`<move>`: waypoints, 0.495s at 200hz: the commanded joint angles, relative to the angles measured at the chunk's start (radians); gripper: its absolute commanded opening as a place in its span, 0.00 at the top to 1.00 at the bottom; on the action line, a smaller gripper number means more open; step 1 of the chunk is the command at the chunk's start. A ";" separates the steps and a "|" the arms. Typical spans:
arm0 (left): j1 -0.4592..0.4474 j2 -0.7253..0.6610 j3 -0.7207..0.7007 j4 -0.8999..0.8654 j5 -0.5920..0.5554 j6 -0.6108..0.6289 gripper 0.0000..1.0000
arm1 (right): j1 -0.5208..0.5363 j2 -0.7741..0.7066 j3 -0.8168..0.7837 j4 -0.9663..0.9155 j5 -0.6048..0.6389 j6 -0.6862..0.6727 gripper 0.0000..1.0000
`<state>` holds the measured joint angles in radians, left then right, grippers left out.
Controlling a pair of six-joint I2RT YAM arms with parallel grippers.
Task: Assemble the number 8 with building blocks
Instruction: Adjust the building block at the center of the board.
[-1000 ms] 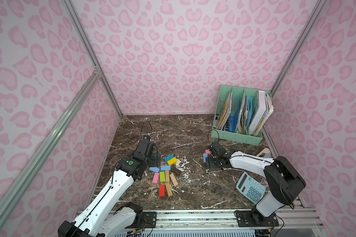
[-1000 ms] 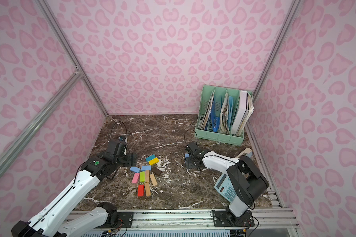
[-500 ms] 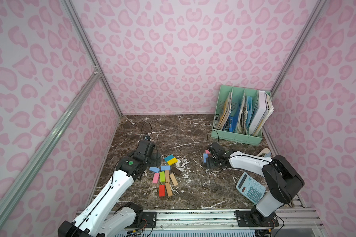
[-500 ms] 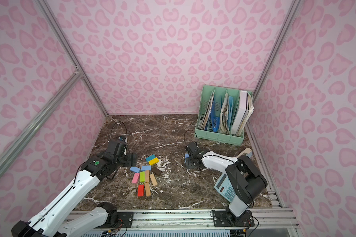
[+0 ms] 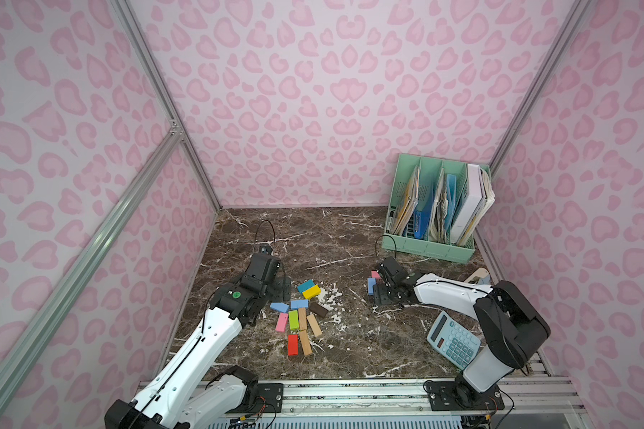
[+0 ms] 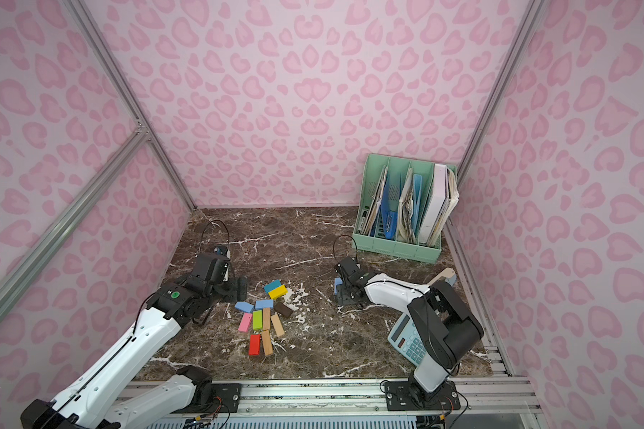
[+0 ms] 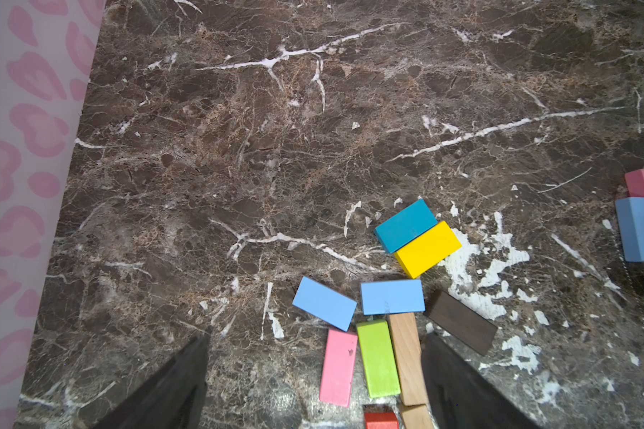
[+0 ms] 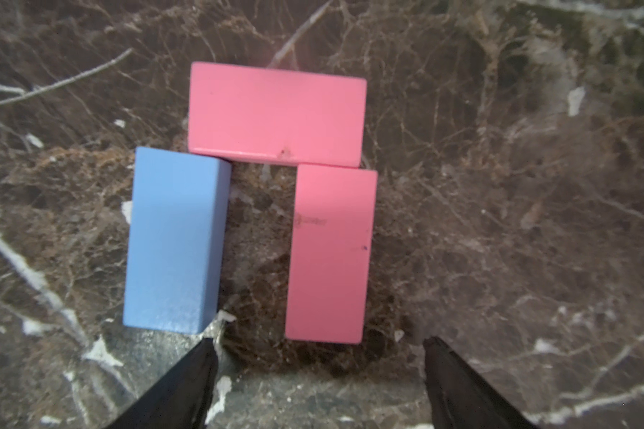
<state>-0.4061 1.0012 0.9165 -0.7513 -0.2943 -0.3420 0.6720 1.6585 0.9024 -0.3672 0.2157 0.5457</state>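
A calculator (image 5: 452,343) lies nearest on the worktop (image 5: 350,237). Farther in, loose blocks (image 5: 293,320) lie flat in a cluster beside the left fingers (image 7: 172,382), which are spread wide and empty. The right fingers (image 8: 179,382), also spread and empty, stand just short of three blocks forming an arch: a pink block (image 8: 276,113) lies across the ends of a blue block (image 8: 173,237) and a second pink block (image 8: 329,254). At the back, a green file rack (image 5: 430,247) holds folders, papers and a thick white book (image 5: 471,200).

Bright even light, soft shadows; right wrist view slightly blurred, top views bowed at edges
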 commanded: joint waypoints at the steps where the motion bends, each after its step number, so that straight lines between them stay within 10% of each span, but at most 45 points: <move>1: 0.000 0.000 0.006 -0.004 -0.003 -0.007 0.07 | -0.002 -0.004 0.006 0.000 0.010 0.003 0.12; 99: 0.041 0.062 -0.059 -0.032 0.109 -0.315 0.02 | -0.002 -0.233 -0.044 0.025 0.002 -0.034 0.11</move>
<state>-0.3748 1.0401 0.8841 -0.7872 -0.2577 -0.5339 0.6701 1.4666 0.8738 -0.3515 0.2134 0.5266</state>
